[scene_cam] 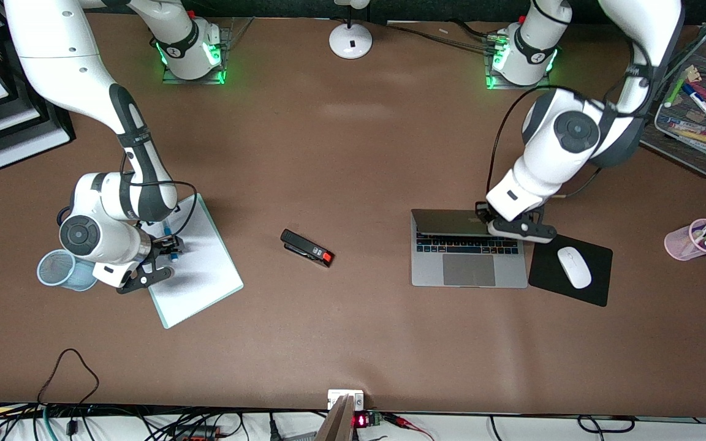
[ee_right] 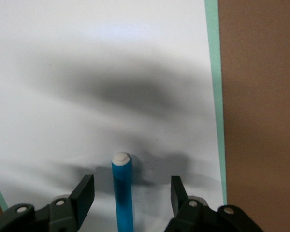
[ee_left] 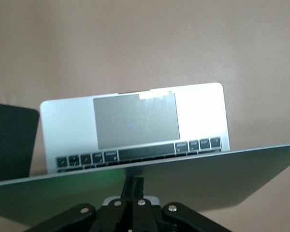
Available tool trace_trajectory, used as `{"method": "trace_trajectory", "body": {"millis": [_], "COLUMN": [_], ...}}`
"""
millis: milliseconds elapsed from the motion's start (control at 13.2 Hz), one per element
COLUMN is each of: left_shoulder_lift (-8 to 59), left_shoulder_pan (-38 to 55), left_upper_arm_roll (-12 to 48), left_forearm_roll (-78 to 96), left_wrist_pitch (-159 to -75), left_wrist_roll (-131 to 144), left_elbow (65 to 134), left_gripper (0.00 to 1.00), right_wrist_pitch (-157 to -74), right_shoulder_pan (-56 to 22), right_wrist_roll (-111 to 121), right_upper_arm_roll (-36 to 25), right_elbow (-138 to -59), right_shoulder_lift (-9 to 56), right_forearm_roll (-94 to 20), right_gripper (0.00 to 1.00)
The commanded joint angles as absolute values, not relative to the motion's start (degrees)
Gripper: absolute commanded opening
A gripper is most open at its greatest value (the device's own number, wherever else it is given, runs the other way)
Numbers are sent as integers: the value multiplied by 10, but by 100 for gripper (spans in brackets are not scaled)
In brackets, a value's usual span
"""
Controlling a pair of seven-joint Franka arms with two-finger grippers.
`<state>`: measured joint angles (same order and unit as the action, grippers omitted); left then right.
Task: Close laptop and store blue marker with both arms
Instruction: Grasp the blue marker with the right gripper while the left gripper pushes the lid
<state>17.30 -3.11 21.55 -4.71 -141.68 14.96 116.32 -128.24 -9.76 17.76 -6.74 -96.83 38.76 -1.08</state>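
The laptop [scene_cam: 469, 269] stands toward the left arm's end of the table, its lid [scene_cam: 451, 222] tilted partway down over the keyboard. My left gripper [scene_cam: 486, 219] is shut, its fingers [ee_left: 135, 186] against the back of the lid [ee_left: 222, 179]; the trackpad [ee_left: 135, 121] shows past the lid's edge. The blue marker [ee_right: 123, 193] lies on a white clipboard [scene_cam: 200, 263] toward the right arm's end. My right gripper [ee_right: 131, 193] is open and low over the clipboard, one finger on each side of the marker without touching it. In the front view the gripper [scene_cam: 169, 245] mostly hides the marker [scene_cam: 168, 231].
A light-blue mesh cup [scene_cam: 59, 269] stands right beside the right arm's wrist. A black stapler [scene_cam: 307, 247] lies mid-table. A white mouse [scene_cam: 574, 267] sits on a black mouse pad [scene_cam: 543, 272] beside the laptop. A pink cup [scene_cam: 696, 240] and a mesh tray [scene_cam: 696, 153] hold other markers.
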Motion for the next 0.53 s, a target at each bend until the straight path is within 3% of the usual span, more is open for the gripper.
{"method": "trace_trajectory", "body": {"millis": [0, 454], "left_shoulder_lift": [219, 293], "left_shoulder_pan": [-33, -31], "left_upper_arm_roll": [202, 193], "left_forearm_roll": [-86, -119], "left_wrist_pitch": [-1451, -1497], "left_wrist_roll": [157, 162], "left_elbow": [1135, 1087], "left_gripper": [0, 0], "right_wrist_pitch": [-1290, -1291], "right_shoulder_pan": [-96, -96], "right_wrist_roll": [186, 186], "right_upper_arm_roll": [-64, -62], "right_elbow": [-972, -973], "right_shoulder_lift": [390, 400], "right_forearm_roll": [-20, -20], "right_gripper": [69, 54]}}
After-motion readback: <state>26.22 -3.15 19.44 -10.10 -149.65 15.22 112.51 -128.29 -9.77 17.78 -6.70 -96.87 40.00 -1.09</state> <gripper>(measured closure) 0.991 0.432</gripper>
